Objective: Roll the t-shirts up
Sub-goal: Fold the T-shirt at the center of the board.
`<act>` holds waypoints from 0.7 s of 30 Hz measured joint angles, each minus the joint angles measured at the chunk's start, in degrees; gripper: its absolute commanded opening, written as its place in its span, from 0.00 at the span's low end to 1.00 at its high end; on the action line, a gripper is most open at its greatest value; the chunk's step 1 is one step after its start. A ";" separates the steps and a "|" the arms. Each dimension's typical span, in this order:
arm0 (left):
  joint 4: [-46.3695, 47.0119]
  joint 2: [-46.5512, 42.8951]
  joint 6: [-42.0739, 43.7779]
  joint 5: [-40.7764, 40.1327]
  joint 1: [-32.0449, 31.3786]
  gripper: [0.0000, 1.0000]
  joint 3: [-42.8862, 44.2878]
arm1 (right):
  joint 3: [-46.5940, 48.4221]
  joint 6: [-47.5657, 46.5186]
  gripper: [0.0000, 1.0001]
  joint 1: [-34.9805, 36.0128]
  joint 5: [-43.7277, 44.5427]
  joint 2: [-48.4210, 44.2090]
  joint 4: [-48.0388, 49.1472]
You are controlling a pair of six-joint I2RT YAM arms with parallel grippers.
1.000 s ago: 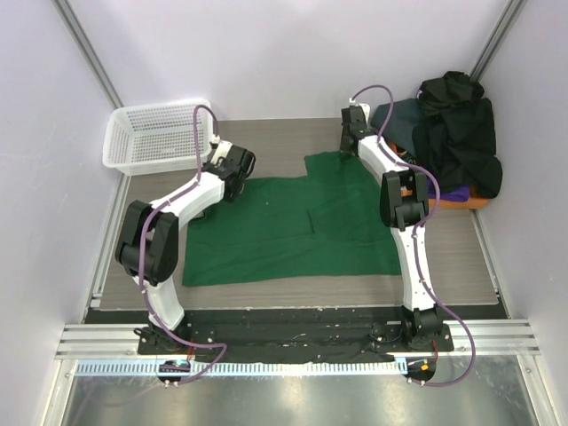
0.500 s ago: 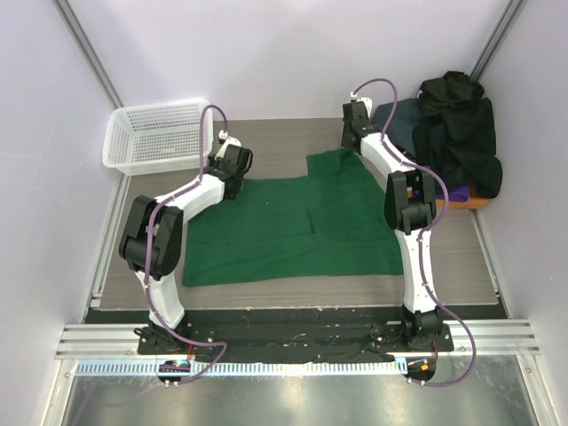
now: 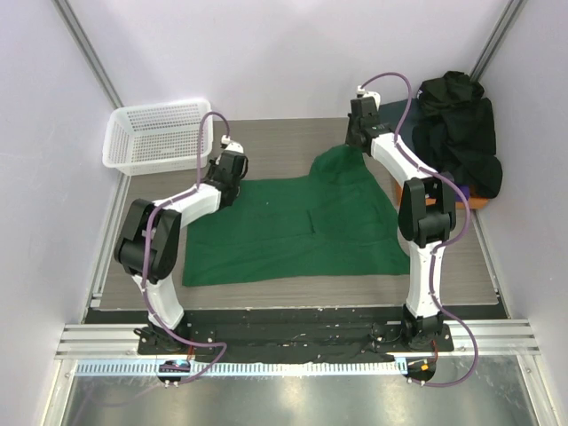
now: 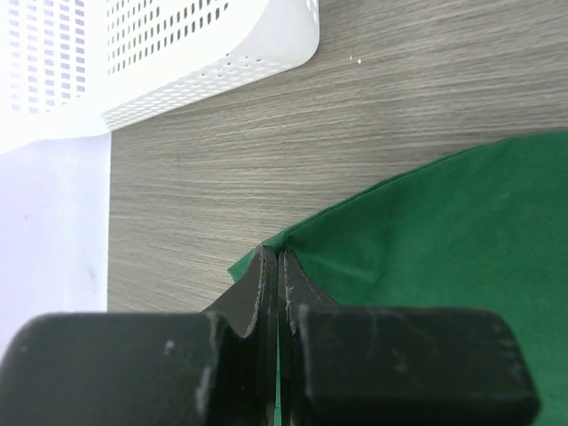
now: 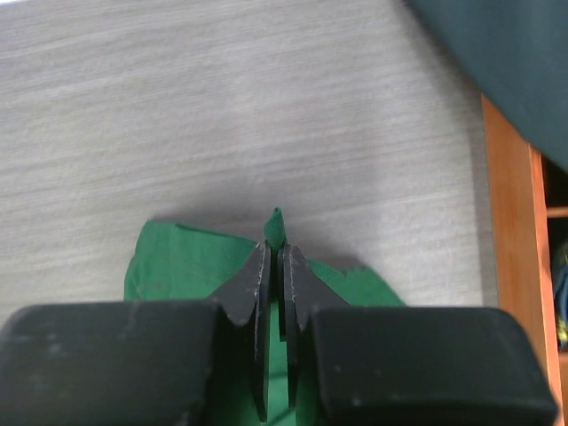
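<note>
A dark green t-shirt [image 3: 293, 226] lies spread over the middle of the table, its far right part lifted into a peak. My left gripper [image 3: 232, 171] is shut on the shirt's far left corner, which also shows in the left wrist view [image 4: 426, 240] pinched between the jaws. My right gripper [image 3: 355, 142] is shut on the shirt's far right edge and holds it raised off the table; in the right wrist view a tuft of green cloth [image 5: 276, 224] sticks out past the closed fingertips.
A white mesh basket [image 3: 160, 133] stands at the far left, and shows in the left wrist view [image 4: 133, 53]. A heap of dark clothes [image 3: 457, 133] lies on an orange tray [image 3: 475, 202] at the far right. Walls close in on both sides.
Both grippers have moved toward the far side, holding the shirt. The right one has lifted its edge into a peak and drawn it back and to the right.
</note>
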 measured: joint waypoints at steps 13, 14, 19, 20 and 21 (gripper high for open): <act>5.77 -9.51 -1.22 6.78 1.88 0.00 -7.80 | -13.62 1.97 0.06 0.04 -2.71 -10.14 0.39; 6.34 -10.23 -1.36 7.28 2.01 0.00 -8.94 | -14.49 2.12 0.06 0.07 -2.89 -10.93 0.48; 6.88 -11.65 -1.86 8.09 2.34 0.00 -12.07 | -19.32 2.75 0.06 0.22 -3.37 -15.50 0.63; 6.99 -11.87 -1.92 8.09 2.38 0.00 -12.59 | -20.22 2.78 0.06 0.24 -3.41 -16.39 0.72; 7.21 -12.15 -1.97 8.04 2.40 0.00 -13.18 | -21.33 2.86 0.06 0.28 -3.45 -17.68 0.72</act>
